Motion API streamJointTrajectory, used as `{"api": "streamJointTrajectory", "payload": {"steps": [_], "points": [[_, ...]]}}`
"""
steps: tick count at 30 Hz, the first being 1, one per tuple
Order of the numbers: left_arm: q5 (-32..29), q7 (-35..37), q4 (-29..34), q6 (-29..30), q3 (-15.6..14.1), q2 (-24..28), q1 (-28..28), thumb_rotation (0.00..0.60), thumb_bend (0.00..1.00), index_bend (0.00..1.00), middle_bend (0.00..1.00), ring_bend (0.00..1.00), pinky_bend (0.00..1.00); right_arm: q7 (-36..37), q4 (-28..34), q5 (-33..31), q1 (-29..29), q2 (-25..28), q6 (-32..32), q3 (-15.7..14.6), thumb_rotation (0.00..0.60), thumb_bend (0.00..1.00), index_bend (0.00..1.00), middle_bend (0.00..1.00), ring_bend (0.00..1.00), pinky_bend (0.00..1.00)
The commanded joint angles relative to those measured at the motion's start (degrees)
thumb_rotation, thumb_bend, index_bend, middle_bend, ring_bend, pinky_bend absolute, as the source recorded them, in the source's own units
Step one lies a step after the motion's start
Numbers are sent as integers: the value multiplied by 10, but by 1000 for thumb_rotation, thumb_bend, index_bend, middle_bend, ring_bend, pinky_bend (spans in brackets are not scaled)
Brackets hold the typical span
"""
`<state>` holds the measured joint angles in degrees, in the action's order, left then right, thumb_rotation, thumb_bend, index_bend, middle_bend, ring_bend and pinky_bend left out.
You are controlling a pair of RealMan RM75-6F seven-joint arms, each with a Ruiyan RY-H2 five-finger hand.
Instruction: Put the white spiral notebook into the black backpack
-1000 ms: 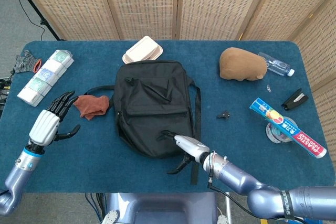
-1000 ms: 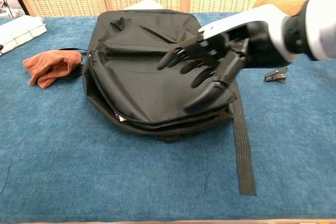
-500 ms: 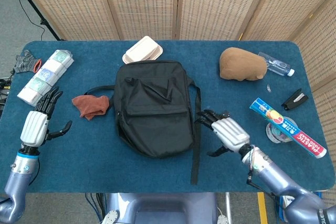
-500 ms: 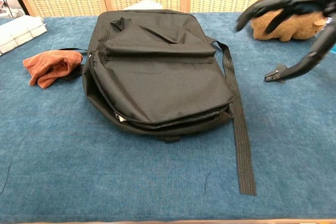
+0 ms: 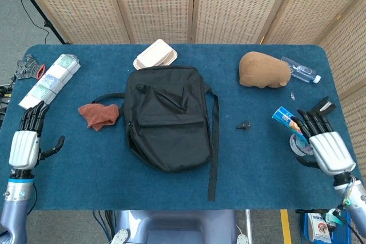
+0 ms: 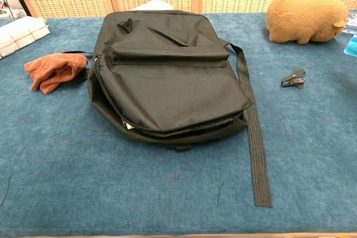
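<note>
The black backpack (image 5: 167, 116) lies flat in the middle of the blue table, its zip line partly open along the near side (image 6: 167, 129). A thin pale edge shows in that gap; no white spiral notebook is otherwise visible. My left hand (image 5: 24, 141) hovers at the table's left edge, fingers spread and empty. Far off at the right edge is my right hand (image 5: 326, 144), also spread and empty, over a colourful box. Neither hand appears in the chest view.
An orange cloth (image 5: 99, 115) lies left of the backpack. A beige clamshell box (image 5: 155, 54) sits behind it. A brown plush (image 5: 263, 70), a water bottle (image 5: 300, 72), a small black clip (image 5: 243, 124) and a colourful box (image 5: 313, 147) lie to the right. A packet (image 5: 49, 83) lies far left.
My right hand has pulled away from the backpack's near edge to the table's far right edge. My left hand has drawn back leftward, away from the orange cloth. The backpack has not moved.
</note>
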<state>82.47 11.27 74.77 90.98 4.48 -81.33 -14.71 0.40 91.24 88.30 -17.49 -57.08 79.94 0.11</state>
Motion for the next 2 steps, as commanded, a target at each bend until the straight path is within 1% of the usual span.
{"api": "streamJointTrajectory", "payload": {"steps": [1, 2], "points": [[-20, -40, 44, 15, -1, 17, 30, 590, 324, 0, 0, 0, 0, -24, -20, -22, 49, -40, 56, -4, 600, 0, 4, 0, 0, 0], [-25, -47, 55, 14, -1, 22, 35, 600, 325, 0, 0, 0, 0, -28, -23, -25, 57, -47, 65, -2, 600, 0, 2, 0, 0, 0]]}}
